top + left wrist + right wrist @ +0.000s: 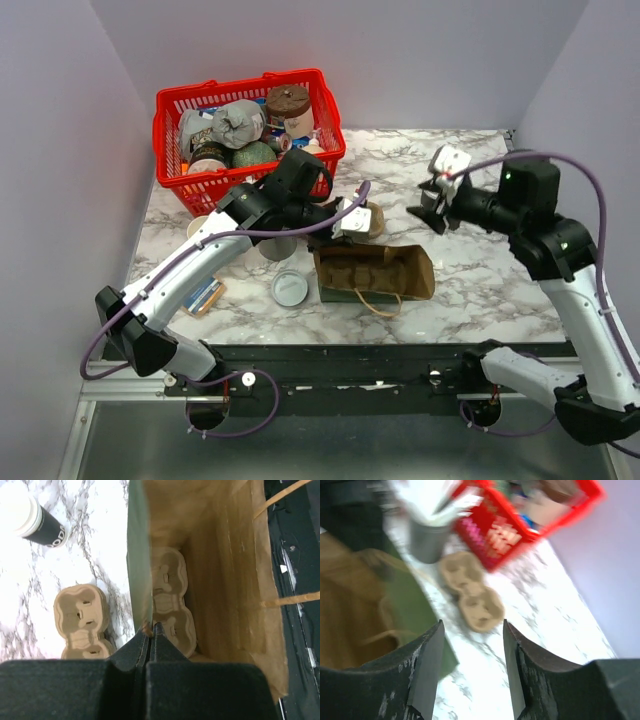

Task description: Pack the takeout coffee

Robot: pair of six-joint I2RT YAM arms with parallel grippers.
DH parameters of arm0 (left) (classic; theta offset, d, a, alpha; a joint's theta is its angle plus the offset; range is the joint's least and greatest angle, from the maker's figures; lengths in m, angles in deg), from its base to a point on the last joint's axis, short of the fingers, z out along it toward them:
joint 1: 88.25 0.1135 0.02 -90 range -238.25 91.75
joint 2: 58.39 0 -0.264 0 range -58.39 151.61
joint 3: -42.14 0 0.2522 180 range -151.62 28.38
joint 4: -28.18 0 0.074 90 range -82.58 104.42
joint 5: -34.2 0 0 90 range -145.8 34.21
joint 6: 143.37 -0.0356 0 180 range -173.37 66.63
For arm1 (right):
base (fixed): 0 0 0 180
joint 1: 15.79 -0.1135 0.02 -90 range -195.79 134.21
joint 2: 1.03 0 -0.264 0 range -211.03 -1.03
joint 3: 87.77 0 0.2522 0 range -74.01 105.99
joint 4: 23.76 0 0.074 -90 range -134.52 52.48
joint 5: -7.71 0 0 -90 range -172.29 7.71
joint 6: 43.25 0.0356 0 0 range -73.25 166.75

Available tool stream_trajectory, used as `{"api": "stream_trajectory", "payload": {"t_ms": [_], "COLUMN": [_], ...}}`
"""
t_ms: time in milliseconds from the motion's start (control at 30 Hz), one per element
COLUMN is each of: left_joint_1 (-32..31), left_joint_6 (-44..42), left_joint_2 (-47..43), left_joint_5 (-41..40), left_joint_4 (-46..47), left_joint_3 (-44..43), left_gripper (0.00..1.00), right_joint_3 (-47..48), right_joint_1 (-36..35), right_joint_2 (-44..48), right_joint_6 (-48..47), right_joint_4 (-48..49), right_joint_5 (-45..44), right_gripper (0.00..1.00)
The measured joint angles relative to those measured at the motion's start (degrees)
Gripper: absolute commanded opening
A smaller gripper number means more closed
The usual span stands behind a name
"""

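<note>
While left hand [151, 633] pinches the paper bag [225, 580] rim (clamped fully shut), right hand [472, 655] parted, empty.

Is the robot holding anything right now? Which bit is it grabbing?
Yes. The left gripper is shut on the paper bag, pinching the edge of its opening on one side wall. The right gripper is open and holds nothing.

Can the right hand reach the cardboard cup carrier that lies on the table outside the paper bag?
Probably yes. The right hand is open and faces the cup carrier, with only bare marble between. The left hand, shut on the edge of the paper bag, is close by and could crowd it.
</note>
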State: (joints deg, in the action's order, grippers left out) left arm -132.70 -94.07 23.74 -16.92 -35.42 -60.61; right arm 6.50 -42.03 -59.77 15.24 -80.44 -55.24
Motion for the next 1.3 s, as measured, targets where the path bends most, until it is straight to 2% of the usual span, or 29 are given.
{"api": "stream_trajectory", "payload": {"t_ms": [100, 367, 533, 567, 667, 700, 733, 1300], "left_joint_1": [1.57, 3.39, 5.97, 6.25, 6.36, 6.49, 6.6, 7.58], "left_joint_6": [-0.2, -0.83, -0.83, -0.83, -0.83, -0.85, -0.92, -0.96], "left_joint_2": [0.0, 3.21, 7.08, 7.28, 7.37, 7.37, 7.37, 8.92], "left_joint_5": [0.98, 3.32, 3.63, 3.65, 3.65, 3.67, 3.72, 6.21], "left_joint_4": [-0.61, -4.0, -4.76, -4.85, -5.29, -5.38, -5.44, -5.57], "left_joint_3": [0.63, -3.13, -5.7, -5.9, -6.27, -6.27, -6.21, -6.14], "left_gripper": [0.0, 0.0, 0.0, 0.0, 0.0, 0.0, 0.0, 0.0], "right_joint_3": [4.11, 9.22, 17.51, 18.4, 20.65, 20.72, 20.72, 22.58], "right_joint_1": [7.26, 17.4, 22.56, 23.06, 23.37, 23.34, 23.34, 23.26], "right_joint_2": [-4.5, -25.66, -37.57, -38.64, -40.74, -41.09, -41.48, -51.65], "right_joint_6": [3.32, 10.95, 13.57, 13.7, 13.73, 13.64, 13.6, 13.42], "right_joint_4": [0.24, 2.01, 1.14, 0.87, -0.17, -0.2, -0.42, -1.42], "right_joint_5": [0.26, -4.09, -7.15, -7.78, -9.73, -10.16, -10.8, -14.51], "right_gripper": [0.61, 0.63, 0.73, 0.75, 0.9, 0.98, 1.0, 1.0]}}
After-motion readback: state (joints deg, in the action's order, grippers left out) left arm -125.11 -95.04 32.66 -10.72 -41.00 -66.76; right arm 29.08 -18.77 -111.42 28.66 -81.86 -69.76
